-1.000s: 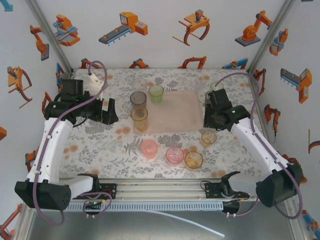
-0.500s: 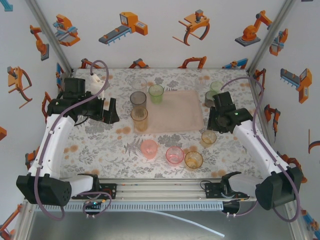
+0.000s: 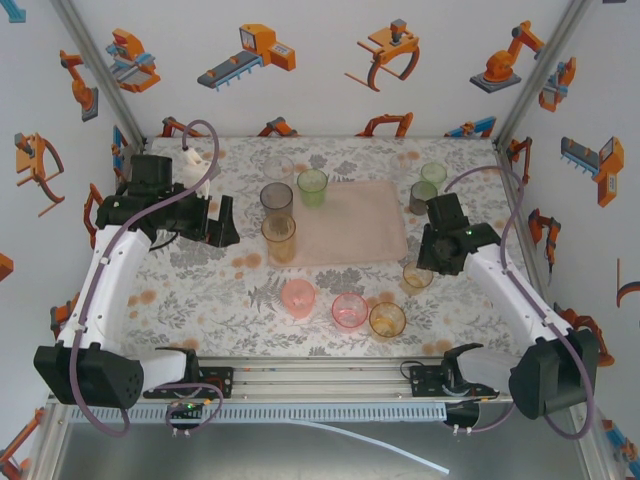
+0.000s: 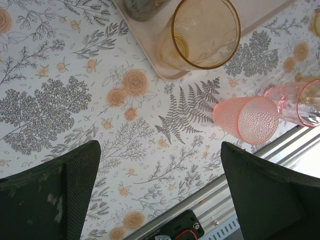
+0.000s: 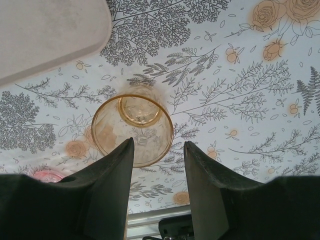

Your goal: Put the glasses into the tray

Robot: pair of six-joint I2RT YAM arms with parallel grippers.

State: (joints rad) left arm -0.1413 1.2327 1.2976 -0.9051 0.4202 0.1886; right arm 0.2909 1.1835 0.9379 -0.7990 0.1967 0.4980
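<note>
The pale pink tray (image 3: 360,225) lies mid-table. A smoky glass (image 3: 277,197), a green glass (image 3: 312,187) and an orange glass (image 3: 279,238) stand along its left side. The left wrist view has the orange glass (image 4: 200,32) standing inside the tray's corner (image 4: 150,47). My left gripper (image 3: 222,222) hovers wide open and empty left of the tray. My right gripper (image 3: 432,262) is open and empty, its fingers (image 5: 112,175) just short of a small orange glass (image 5: 132,130) on the cloth. That orange glass (image 3: 416,275) sits right of the tray's near corner.
Two pink glasses (image 3: 298,298) (image 3: 349,310) and another orange one (image 3: 387,320) stand near the front edge. A greyish glass (image 3: 423,195) and a pale green glass (image 3: 433,173) stand at the far right. A clear glass (image 3: 278,166) stands beyond the tray. The base rail (image 3: 320,378) runs along the near edge.
My right arm has drawn back toward the near side, uncovering the two far-right glasses and coming over the small orange glass. The left arm has barely shifted.
</note>
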